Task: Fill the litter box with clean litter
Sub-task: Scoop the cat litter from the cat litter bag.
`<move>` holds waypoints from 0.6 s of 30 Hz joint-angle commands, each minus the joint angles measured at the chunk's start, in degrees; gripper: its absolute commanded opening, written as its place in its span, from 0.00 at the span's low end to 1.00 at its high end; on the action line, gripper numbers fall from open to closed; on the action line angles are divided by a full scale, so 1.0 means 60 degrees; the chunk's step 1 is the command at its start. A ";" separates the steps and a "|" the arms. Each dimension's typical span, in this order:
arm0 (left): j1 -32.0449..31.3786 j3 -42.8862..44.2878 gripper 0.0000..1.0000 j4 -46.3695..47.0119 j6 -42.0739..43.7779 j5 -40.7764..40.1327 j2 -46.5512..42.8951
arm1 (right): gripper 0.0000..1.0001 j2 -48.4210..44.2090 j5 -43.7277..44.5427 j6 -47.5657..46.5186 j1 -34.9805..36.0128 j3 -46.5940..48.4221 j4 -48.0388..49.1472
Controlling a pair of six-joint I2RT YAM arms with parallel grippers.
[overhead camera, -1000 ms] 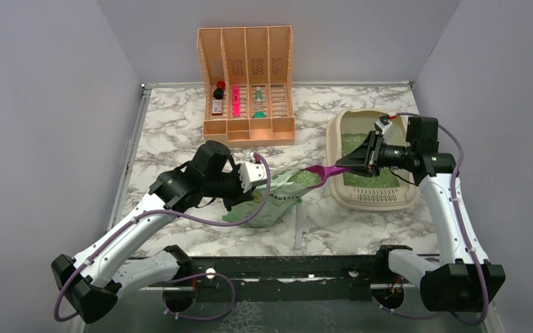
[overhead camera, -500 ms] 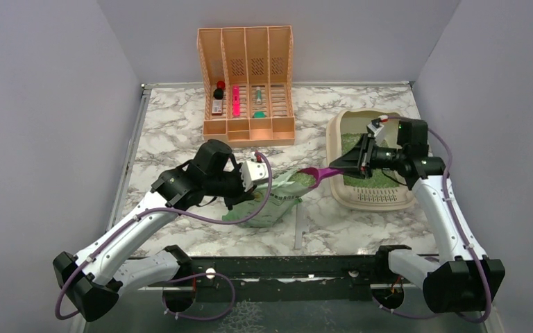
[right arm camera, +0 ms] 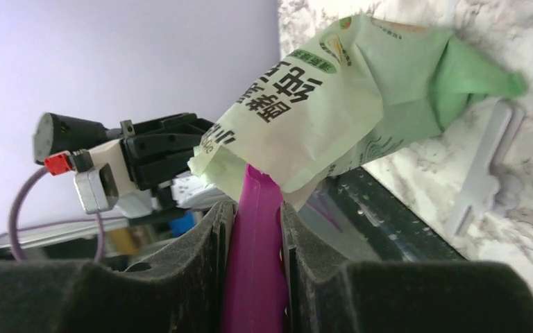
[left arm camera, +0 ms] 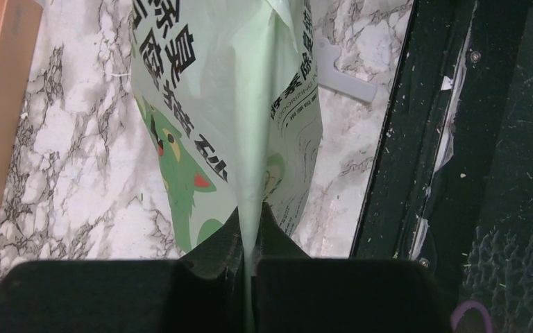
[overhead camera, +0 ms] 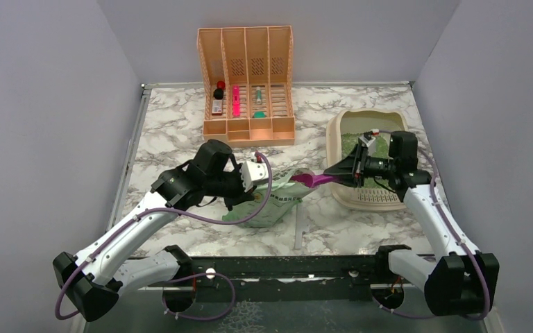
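Observation:
The beige litter box (overhead camera: 334, 139) sits at the right of the table with a layer of green clean litter (overhead camera: 350, 143) inside. A pale green printed bag (overhead camera: 272, 202) lies at the table's middle. My left gripper (overhead camera: 251, 182) is shut on a fold of the bag (left arm camera: 215, 104), pinched between its jaws (left arm camera: 250, 232). My right gripper (overhead camera: 350, 171) is shut on the handle of a purple scoop (overhead camera: 312, 180). The scoop (right arm camera: 253, 263) runs from that gripper (right arm camera: 253, 218) into the bag's mouth (right arm camera: 333, 104), its head partly visible.
A peach slatted organizer (overhead camera: 246, 83) with small items stands at the back centre. A grey clip strip (overhead camera: 297, 225) lies on the marble beside the bag, also seen as a grey clip (right arm camera: 486, 170). Grey walls close three sides; a black rail runs along the front.
My right arm has moved left and lower, pushing the scoop's head into the bag's mouth. The left arm and bag have stayed put.

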 commanded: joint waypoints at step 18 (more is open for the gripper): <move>-0.0057 0.0346 0.00 0.0491 0.0052 0.0517 -0.0343 | 0.01 -0.1446 -0.3475 0.6122 -0.2744 -0.3557 0.7764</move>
